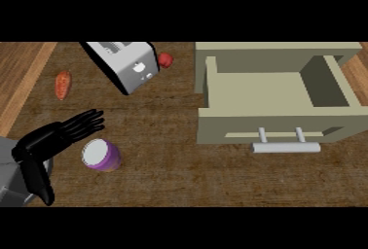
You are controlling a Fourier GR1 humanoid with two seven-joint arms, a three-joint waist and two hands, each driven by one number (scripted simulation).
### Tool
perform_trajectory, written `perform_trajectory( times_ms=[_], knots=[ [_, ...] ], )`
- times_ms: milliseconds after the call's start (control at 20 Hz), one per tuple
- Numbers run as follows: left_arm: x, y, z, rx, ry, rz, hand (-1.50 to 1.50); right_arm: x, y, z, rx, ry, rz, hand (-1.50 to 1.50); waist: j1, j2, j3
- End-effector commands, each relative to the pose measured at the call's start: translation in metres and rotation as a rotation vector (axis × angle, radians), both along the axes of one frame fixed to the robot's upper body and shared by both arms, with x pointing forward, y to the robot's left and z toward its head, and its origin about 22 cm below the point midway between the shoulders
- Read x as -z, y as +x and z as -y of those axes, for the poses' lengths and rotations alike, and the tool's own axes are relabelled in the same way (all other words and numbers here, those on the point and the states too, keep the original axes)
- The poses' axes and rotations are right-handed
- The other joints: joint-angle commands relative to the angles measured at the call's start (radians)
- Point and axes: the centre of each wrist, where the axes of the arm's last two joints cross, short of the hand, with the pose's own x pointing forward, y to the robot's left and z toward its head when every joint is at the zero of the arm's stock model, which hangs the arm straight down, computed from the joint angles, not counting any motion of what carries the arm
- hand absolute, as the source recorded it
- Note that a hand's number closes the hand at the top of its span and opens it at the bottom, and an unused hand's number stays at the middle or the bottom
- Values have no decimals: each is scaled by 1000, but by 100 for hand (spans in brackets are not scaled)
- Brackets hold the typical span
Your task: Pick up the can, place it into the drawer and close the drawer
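Presently: reach step, grasp not yet made. Left hand (45,141) fingers (84,122) straight, spread, holding nothing; can (101,154) upright just beside fingers, palm side, apparently untouched. Next move calls for curl round can, lift, then carry to open drawer (223,127), well beyond fingertips.

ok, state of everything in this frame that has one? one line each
drawer: open, pulled out toward the robot, nothing inside
can: upright on the counter, outside the drawer, not held
left hand: open, fingers straight, beside the can, no grasp
right hand: not in view
toaster: standing on the counter; lever position too small to tell
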Motion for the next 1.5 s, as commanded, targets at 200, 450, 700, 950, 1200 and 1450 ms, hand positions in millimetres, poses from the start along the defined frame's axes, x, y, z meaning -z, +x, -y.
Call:
perform_trajectory(
  times_ms=[200, 450, 700, 950, 1200, 1450],
  knots=[
    [28, 16, 6, -27, 32, 19, -150, 5, 8, -12, 3, 8, 10, -150, -1, 2, 0],
    [45, 25, 1, -58, 60, -12, -150, 8, -13, 8, -23, 8, 17, -150, -17, 4, -1],
    [64, 3, -18, -50, 64, -30, -150, -8, -8, 7, -28, -5, 13, -150, -13, 6, -2],
    [83, -8, -19, -73, 53, -73, -150, -12, -16, -1, -12, 8, 22, -150, -21, 7, -3],
    [94, -10, -8, -61, 29, -78, -150, -6, -15, 0, -20, 6, 14, -150, -21, 8, -3],
    [98, 4, 15, -37, 31, -100, -150, -4, -18, 8, -14, 28, 11, -150, -20, 6, -2]
  ],
)
